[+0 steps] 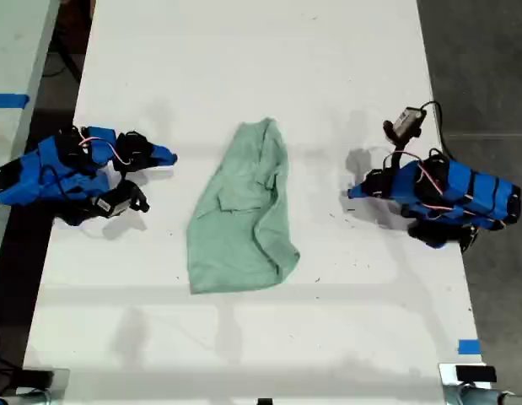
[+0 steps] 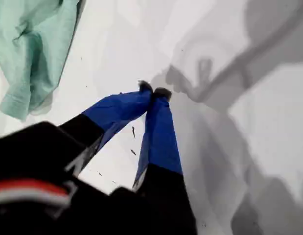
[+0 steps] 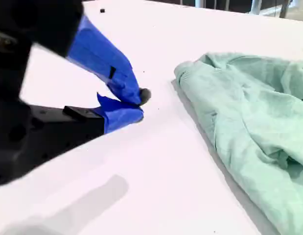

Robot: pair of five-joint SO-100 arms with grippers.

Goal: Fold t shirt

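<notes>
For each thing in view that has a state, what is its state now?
Pale mint-green fabric t shirt: lying loose and wrinkled on the white table, not neatly folded, held by no gripper.
My first gripper: shut, empty, beside the t shirt, apart from it.
My second gripper: shut, empty, apart from the t shirt.

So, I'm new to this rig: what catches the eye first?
The pale mint t shirt, lying crumpled and lengthwise mid-table on the white table. Blue arms flank it at the exterior view's left and right, apart from the cloth. My first pincer and second pincer are shut, holding nothing.
</notes>
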